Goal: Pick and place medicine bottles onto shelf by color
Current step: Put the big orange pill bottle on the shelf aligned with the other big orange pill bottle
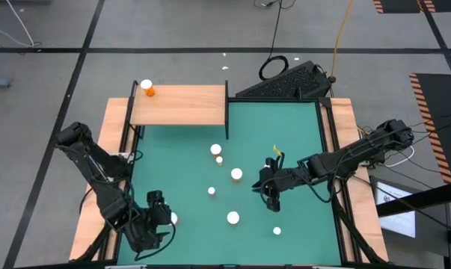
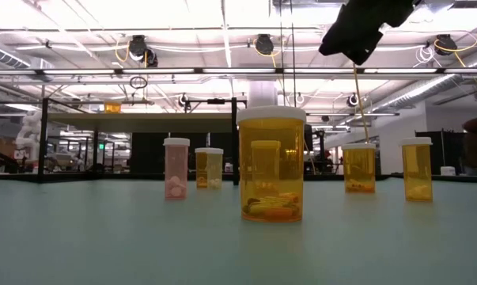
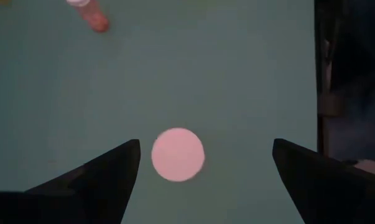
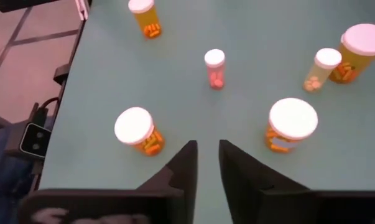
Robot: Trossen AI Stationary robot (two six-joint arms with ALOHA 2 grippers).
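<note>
Left gripper [image 3: 206, 148] poised over the near left part of the green mat [image 1: 300, 127], fingers [image 3: 106, 177] spread wide and clamped on nothing. Directly below, between them, the round white cap of one medicine bottle [image 3: 178, 154], seen end-on: standing upright, long axis vertical, pointing up at the wrist. Sits off-centre in the gap, closer to one finger than the other, touching neither, so likely needs a small sideways correction before a straight drop and squeeze around the body. Body colour hidden under the cap from here. Clearly the left arm's pick; right gripper [image 4: 206, 149] well apart over the mat's right middle, fingers nearly together with a slim gap, holding nothing. Shelf [image 1: 184, 104], a pale plain wooden board between thin black posts, across the mat's far left edge, carrying a single orange bottle [image 1: 147, 90] at its far left corner. Other bottles scattered upright mid-mat: smooth, translucent plastic cylinders with flat matte white caps, such as a large amber one [image 2: 271, 164] and a slimmer one holding pink pills [image 2: 176, 168].
</note>
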